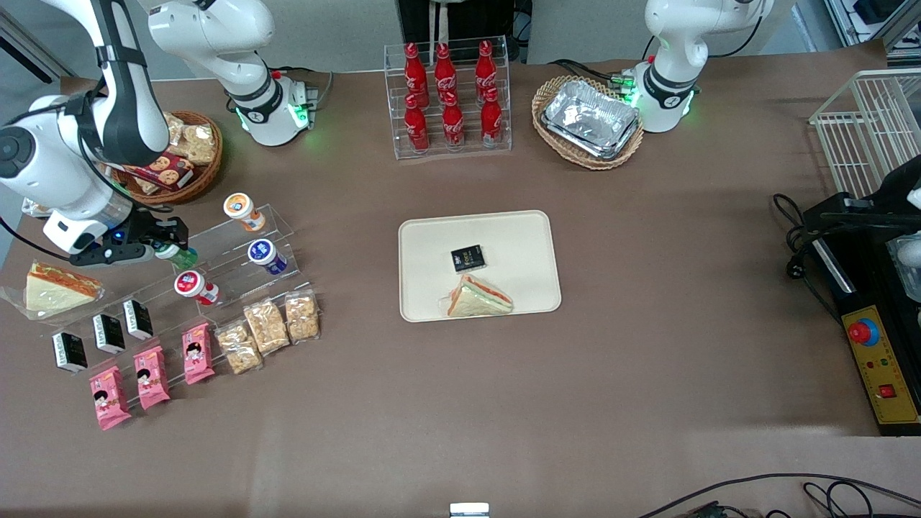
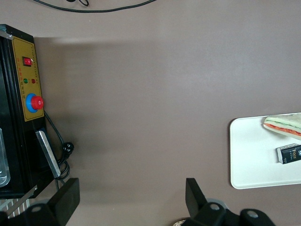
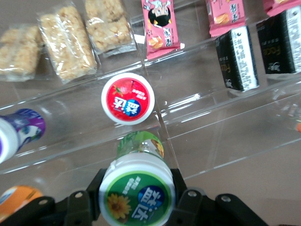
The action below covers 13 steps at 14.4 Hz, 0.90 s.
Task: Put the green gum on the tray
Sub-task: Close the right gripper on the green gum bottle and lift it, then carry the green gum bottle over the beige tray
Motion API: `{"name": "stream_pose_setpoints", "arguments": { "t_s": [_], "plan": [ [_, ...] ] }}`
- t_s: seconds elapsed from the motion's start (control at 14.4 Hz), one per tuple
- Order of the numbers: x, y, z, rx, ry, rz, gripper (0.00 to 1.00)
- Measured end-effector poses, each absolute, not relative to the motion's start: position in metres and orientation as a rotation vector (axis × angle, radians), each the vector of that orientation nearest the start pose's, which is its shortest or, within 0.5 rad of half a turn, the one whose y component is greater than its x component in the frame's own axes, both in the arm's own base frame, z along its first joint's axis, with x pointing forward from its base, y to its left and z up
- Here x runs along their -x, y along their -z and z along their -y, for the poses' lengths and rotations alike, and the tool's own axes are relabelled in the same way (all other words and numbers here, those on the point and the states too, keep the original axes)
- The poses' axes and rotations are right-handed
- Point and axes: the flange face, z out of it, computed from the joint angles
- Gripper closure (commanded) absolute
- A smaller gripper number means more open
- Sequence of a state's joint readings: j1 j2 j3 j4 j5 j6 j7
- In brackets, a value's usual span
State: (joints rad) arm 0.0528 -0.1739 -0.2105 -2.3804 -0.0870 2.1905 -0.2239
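Note:
My right gripper (image 1: pixel 162 244) is shut on the green gum (image 3: pixel 137 188), a small bottle with a white lid and green-ringed label. In the front view the green gum (image 1: pixel 177 255) sits between the fingers at the clear acrylic step shelf (image 1: pixel 237 252), toward the working arm's end of the table. Whether it still rests on the shelf or hangs just above it I cannot tell. The cream-beige tray (image 1: pixel 518 237) lies mid-table, with a sandwich (image 1: pixel 478 297) and a small black packet (image 1: pixel 468 258) on it. The tray's edge (image 2: pixel 244 160) shows in the left wrist view.
On the shelf stand an orange-lidded bottle (image 1: pixel 239 208), a blue-lidded bottle (image 1: pixel 265 255) and a red-lidded bottle (image 1: pixel 193 286). Snack bars (image 1: pixel 268 327), pink packets (image 1: pixel 151 375) and black packets (image 1: pixel 108 332) lie nearer the camera. A wrapped sandwich (image 1: pixel 54 288) lies beside the gripper.

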Motion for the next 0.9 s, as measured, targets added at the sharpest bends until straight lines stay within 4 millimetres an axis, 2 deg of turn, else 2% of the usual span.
{"name": "stream_pose_setpoints", "arguments": {
  "t_s": [0.07,0.21,0.42,0.56,0.69,0.83,0.9],
  "plan": [
    [-0.463,-0.401,0.076,3.163,-0.039,0.196,0.69],
    [-0.462,-0.445,0.073,3.159,-0.054,0.205,0.69],
    [-0.463,-0.537,0.062,3.165,-0.072,0.234,0.7],
    [-0.466,-0.588,0.051,3.173,-0.032,0.255,0.7],
    [-0.468,-0.62,0.034,3.164,-0.005,0.238,0.7],
    [-0.47,-0.635,0.006,3.169,-0.019,0.179,0.7],
    [-0.472,-0.638,-0.015,3.169,-0.026,0.145,0.7]
  ]
}}
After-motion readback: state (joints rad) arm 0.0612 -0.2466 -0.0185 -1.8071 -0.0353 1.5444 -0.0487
